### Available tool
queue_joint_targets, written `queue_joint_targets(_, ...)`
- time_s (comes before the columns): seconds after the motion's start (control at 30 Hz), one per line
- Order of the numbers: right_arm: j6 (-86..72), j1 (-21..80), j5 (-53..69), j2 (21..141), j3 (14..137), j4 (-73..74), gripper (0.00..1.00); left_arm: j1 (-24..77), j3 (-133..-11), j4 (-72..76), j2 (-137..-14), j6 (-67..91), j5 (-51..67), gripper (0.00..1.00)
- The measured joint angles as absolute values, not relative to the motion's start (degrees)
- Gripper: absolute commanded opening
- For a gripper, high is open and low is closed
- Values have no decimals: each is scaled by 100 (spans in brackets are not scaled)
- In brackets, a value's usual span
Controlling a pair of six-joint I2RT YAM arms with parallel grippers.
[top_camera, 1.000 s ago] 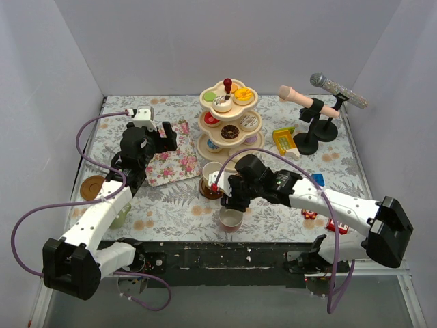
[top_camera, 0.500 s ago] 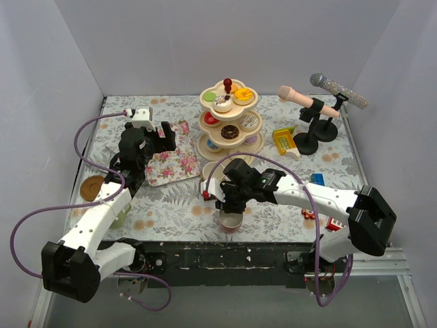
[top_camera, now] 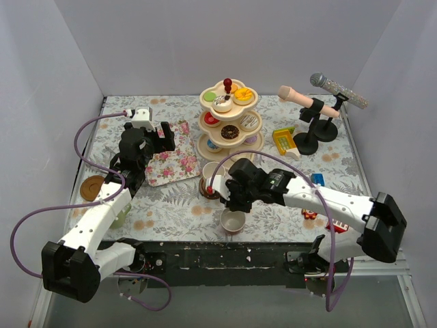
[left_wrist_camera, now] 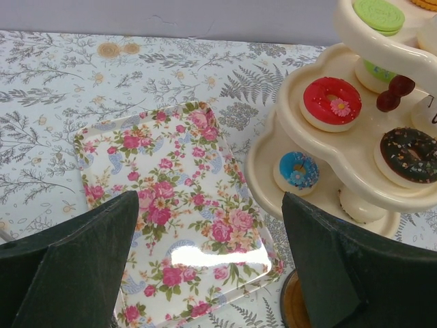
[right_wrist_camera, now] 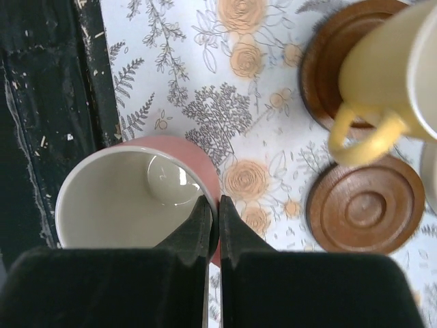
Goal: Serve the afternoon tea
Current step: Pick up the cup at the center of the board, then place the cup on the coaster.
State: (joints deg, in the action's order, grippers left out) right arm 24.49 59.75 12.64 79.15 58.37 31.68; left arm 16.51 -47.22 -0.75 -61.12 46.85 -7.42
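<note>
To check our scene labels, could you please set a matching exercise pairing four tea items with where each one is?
Things:
1 pink round cup
2 pale yellow handled cup
3 red-iced toy donut
4 blue-iced toy donut

Places:
A bottom tier of the cream three-tier stand
B on a round brown saucer
C rim pinched in the shut right gripper
D middle tier of the stand

Pairs: 1-C; 2-B; 3-D; 4-A

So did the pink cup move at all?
No. The pink cup stays in the same spot by the table's front edge, near the yellow cup.
</note>
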Motion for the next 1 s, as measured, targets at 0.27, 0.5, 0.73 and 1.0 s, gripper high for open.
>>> queue_joint_targets(0.27,808,5557,165,6488,5924,3457,1,1651,-4720,-64,-6112,4681,-749,87)
queue_joint_targets(0.5,-1015,4246,-733,6340,6606,3907,1,1651,-4707,10,-6112,4692,-733,87)
queue_joint_targets(0.73,-2591,3948,-1426,6827,6895,4202,1,1651,-4619,45,-6112,4694,-703,87)
queue_joint_targets(1.0,-3981,3955,-2300,7478,6799,4399,1,1651,-4619,49,-6112,4698,-681,87)
